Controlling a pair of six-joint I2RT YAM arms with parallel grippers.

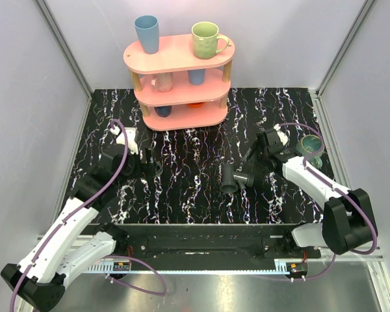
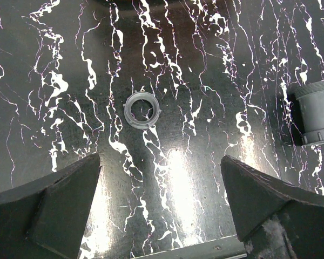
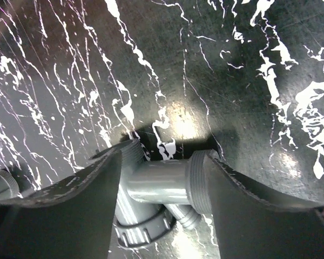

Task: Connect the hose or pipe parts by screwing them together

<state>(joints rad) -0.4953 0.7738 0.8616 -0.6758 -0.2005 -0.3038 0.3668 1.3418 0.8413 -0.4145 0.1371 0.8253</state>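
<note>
A grey T-shaped pipe fitting (image 3: 156, 181) lies on the black marbled table (image 1: 195, 136), right of centre (image 1: 245, 179). My right gripper (image 3: 162, 152) holds a separate short threaded pipe piece between its fingers; from above the right gripper (image 1: 250, 166) is over it. A small grey ring nut (image 2: 142, 109) lies flat ahead of my left gripper (image 2: 161, 159), which stands wide open and holds nothing, at the left (image 1: 149, 162).
A pink three-tier shelf (image 1: 179, 55) with mugs and cups stands at the back centre. A teal cup (image 1: 310, 146) sits by the right wall behind the right arm. Grey walls close in the table on the left, right and back.
</note>
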